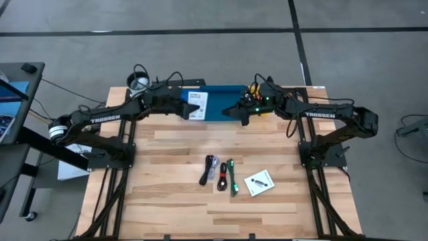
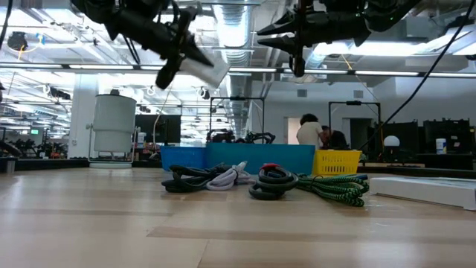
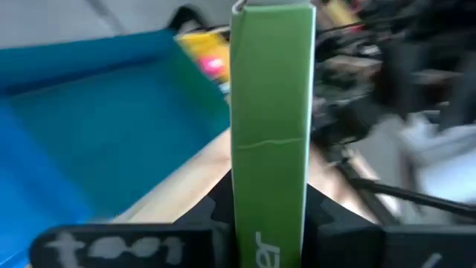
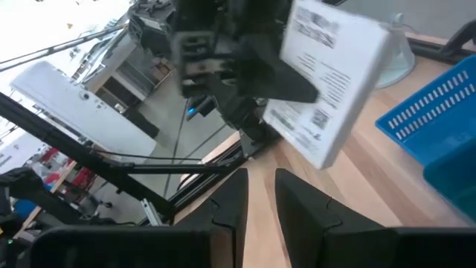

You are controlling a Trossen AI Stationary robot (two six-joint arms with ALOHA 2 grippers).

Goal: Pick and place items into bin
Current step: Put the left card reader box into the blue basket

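The white printed packet [image 1: 198, 105] hangs clamped in the left gripper [image 1: 189, 108] above the left part of the wide blue tray [image 1: 227, 94], at the far edge of the table [image 1: 174, 207]. The left arm reaches in from the table's left side, its forearm running nearly level toward the centre. In the high view the packet lies with its printed face up. In the left wrist view its green edge [image 3: 271, 126] runs straight out from between the dark fingers [image 3: 327, 212], so the long axis follows the gripper's reach. In the low view the packet [image 2: 202, 70] tilts, its free end lower than the held end, high off the table.

The right gripper [image 1: 242, 112] mirrors this from the other side, over the right part of the wide blue tray and just beside the small yellow tray [image 1: 262, 108]. Its fingers [image 4: 234, 201] stand a narrow gap apart with nothing between them, pointing toward the left gripper and the packet.

On the near half of the table lie a black cable [image 1: 208, 169], a pale lilac-grey cable, a black cable with a red tie [image 1: 223, 176] and a green cable [image 1: 232, 177], close side by side, each with its length running roughly near-to-far. A second white packet [image 1: 259, 183] lies flat just to their right, turned at an angle
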